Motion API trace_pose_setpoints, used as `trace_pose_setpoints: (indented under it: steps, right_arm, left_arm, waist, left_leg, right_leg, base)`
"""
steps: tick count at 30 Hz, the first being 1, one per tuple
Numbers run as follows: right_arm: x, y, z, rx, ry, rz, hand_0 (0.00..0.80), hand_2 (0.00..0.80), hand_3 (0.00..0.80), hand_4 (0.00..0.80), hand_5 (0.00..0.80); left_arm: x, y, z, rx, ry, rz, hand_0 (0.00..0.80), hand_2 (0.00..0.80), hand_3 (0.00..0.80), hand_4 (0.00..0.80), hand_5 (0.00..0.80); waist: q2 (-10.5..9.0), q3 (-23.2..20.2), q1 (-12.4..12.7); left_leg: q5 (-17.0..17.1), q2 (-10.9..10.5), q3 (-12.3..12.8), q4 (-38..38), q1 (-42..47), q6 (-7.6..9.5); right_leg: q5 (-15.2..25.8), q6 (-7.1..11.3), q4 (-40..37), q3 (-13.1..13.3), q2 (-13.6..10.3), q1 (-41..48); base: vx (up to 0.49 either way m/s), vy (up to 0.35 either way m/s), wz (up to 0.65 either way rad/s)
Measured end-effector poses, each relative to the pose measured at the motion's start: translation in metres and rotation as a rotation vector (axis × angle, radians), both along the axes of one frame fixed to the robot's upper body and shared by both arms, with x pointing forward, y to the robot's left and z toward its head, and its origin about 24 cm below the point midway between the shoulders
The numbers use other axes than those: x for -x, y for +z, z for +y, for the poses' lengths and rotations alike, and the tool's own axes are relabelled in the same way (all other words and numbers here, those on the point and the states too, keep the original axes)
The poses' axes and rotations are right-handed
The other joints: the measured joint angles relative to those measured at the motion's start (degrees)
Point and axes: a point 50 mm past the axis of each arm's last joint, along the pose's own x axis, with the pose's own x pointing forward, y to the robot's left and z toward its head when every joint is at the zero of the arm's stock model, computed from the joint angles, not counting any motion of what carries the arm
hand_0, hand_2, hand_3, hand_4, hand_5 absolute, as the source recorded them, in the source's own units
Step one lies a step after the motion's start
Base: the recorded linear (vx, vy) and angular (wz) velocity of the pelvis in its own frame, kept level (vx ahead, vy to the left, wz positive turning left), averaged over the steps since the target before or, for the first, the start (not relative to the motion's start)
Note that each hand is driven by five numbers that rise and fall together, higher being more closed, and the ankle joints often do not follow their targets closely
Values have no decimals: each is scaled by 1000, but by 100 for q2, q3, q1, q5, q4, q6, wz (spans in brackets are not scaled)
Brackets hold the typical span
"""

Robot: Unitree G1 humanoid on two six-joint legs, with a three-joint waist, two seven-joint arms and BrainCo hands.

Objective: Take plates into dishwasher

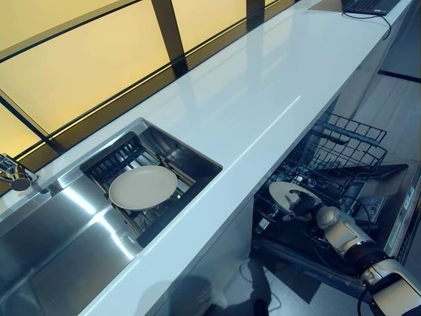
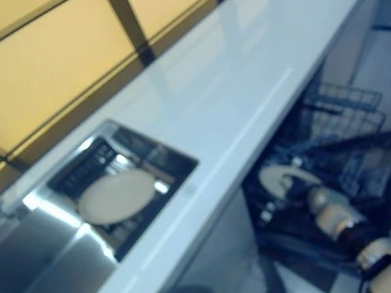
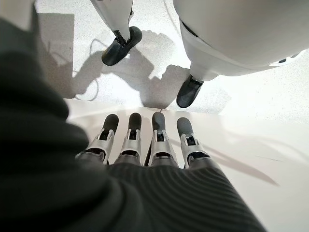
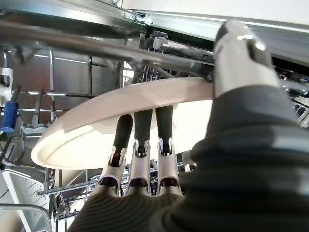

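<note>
A cream plate (image 1: 289, 193) is tilted inside the dishwasher's lower rack (image 1: 348, 148), under the counter edge. My right hand (image 1: 304, 205) is open around it: in the right wrist view the fingers (image 4: 143, 145) lie under the plate (image 4: 87, 130) and the thumb (image 4: 241, 53) is at its rim. A second cream plate (image 1: 143, 187) lies flat on the dark rack in the sink recess. My left hand (image 3: 145, 145) shows only in its wrist view, fingers straight, holding nothing.
A long white counter (image 1: 263, 99) runs from the steel sink (image 1: 52, 243) to the far end, where a laptop (image 1: 368, 5) sits. A faucet (image 1: 13, 174) stands at the far left. The open dishwasher door (image 1: 401, 210) juts out at the right.
</note>
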Motion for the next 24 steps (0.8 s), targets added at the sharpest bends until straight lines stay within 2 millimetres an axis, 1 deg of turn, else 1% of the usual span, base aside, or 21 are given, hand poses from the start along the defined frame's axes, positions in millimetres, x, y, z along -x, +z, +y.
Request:
trace_pose_setpoints:
  steps: [4,8,11,13,14,15,17,18,22,24]
  right_arm:
    - [1,-1,-1,-25,-18,-24,0,0,0,0,0]
    - [8,-2,-4,-95,-44,-78,0,0,0,0,0]
    - [16,-2,-9,-171,-67,-113,0,0,0,0,0]
    - [22,0,-16,-210,-89,-146,0,0,0,0,0]
    - [27,3,-20,-236,-106,-178,0,0,0,0,0]
    - [29,5,-22,-244,-113,-191,0,0,0,0,0]
    - [33,12,-24,-282,-128,-251,0,0,0,0,0]
    - [35,15,-28,-290,-143,-274,0,0,0,0,0]
    - [47,28,-51,-295,-223,-379,0,0,0,0,0]
    - [48,31,-55,-301,-238,-407,0,0,0,0,0]
  left_arm:
    - [0,0,0,0,0,0,0,0,0,0,0]
    - [0,0,0,2,3,-2,0,0,0,0,0]
    - [-2,1,2,1,19,-8,0,0,0,0,0]
    - [-3,2,4,1,37,-17,0,0,0,0,0]
    - [-4,2,6,3,52,-20,0,0,0,0,0]
    - [-4,2,7,1,53,-21,0,0,0,0,0]
    - [-2,1,12,-11,60,-17,0,0,0,0,0]
    - [-1,1,14,-15,63,-13,0,0,0,0,0]
    - [2,-1,17,-9,81,-24,0,0,0,0,0]
    - [4,-1,18,-11,92,-25,0,0,0,0,0]
  waist:
    - [-1,1,-2]
    - [-9,8,-3]
    - [-79,63,-20]
    - [-147,114,-28]
    - [-209,166,-48]
    - [-226,181,-57]
    - [-318,264,-170]
    - [-347,284,-187]
    - [-383,318,-202]
    - [-396,327,-258]
  left_leg:
    - [-1,0,0,-1,-2,0]
    - [-8,-1,6,-3,-13,9]
    - [-19,1,14,-12,-18,24]
    - [-20,5,23,-23,-26,23]
    - [-24,9,29,-23,-25,18]
    - [-25,9,30,-24,-25,16]
    - [-32,11,43,-25,-22,6]
    - [-37,12,70,-25,-14,-2]
    - [-40,17,143,-28,5,-3]
    - [-40,17,144,-29,6,-3]
  right_leg:
    - [0,0,-3,1,0,-3]
    - [0,0,-4,13,3,-18]
    - [0,0,-5,38,11,-36]
    - [0,0,-5,103,30,-51]
    - [0,1,-6,119,40,-55]
    - [0,1,-6,121,44,-57]
    - [0,0,-6,132,57,-59]
    - [0,1,-6,160,69,-65]
    - [1,0,-3,229,92,-83]
    - [0,0,-6,232,91,-82]
  base:
    - [0,0,0]
    - [0,0,0]
    - [-4,-7,-3]
    - [-4,-9,-4]
    - [8,-6,-4]
    - [10,-4,-4]
    - [7,4,-4]
    - [18,14,-11]
    - [22,31,-10]
    - [21,35,-1]
